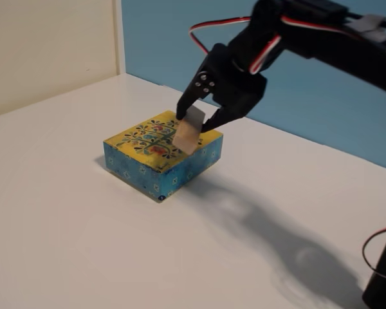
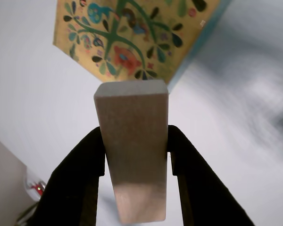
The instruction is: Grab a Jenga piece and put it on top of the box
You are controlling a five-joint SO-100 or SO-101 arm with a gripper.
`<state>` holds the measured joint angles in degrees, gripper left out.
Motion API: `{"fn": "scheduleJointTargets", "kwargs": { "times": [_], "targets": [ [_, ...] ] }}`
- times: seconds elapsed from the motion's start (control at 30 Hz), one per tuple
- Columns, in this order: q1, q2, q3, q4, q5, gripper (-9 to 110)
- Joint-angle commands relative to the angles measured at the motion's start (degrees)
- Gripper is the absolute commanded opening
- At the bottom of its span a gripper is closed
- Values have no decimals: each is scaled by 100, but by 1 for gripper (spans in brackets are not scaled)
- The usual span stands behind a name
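Here we see the black tool (image 1: 196, 121) clamped on the Jenga piece (image 1: 189, 133), a plain, matte, light-tan wooden block, long and rectangular. We see it tilted above the box (image 1: 156, 168), over the right part of its top in the fixed view. That box is flat and squarish, with a yellow floral lid and blue patterned sides, resting on the smooth white table (image 1: 71, 225).

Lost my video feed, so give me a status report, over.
Gripper shut on the Jenga piece. Piece held above the box, over its right part in the fixed view, contact unclear. Nothing in the way.
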<state>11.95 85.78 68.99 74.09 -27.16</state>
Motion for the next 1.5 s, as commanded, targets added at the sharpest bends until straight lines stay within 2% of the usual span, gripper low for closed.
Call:
{"fn": "scheduleJointTargets", "kwargs": {
  "times": [0.0,0.17,0.4,0.63,0.9,1.23,1.47],
  "targets": [
    [35,-220,-589,105,-105,0],
    [158,-826,-1248,246,-246,0],
    [422,-1995,-3006,853,-378,0],
    [589,-2558,-3656,896,-554,0],
    [686,-3999,-5889,1837,-589,0],
    [615,-4175,-5933,1890,-563,1],
    [633,-4219,-5933,1907,-624,16]
  ]
}}
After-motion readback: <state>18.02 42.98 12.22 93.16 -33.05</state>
